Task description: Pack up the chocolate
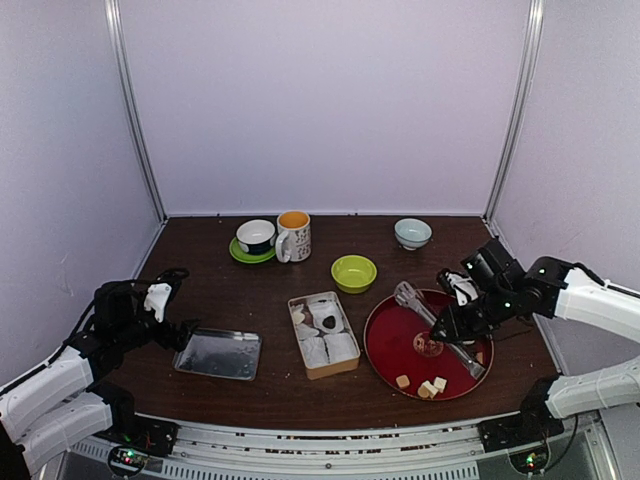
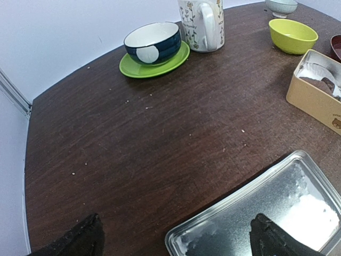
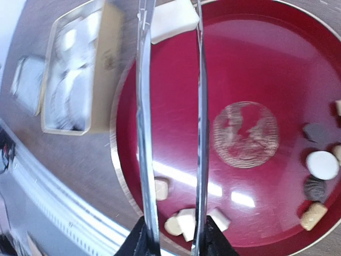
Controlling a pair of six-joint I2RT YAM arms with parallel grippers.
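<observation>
The chocolate lies on a red plate: tan and white pieces at its near edge, dark, white and tan ones at its right side. My right gripper is shut on long metal tongs, holding them over the plate. A white piece sits between the tong tips. In the top view the right gripper hangs over the plate's middle. A tan box left of the plate holds white paper cups. My left gripper stands open over the corner of a metal tray.
A green bowl stands behind the box. At the back are a blue bowl on a green saucer, a flowered mug and a pale bowl. White walls close in three sides.
</observation>
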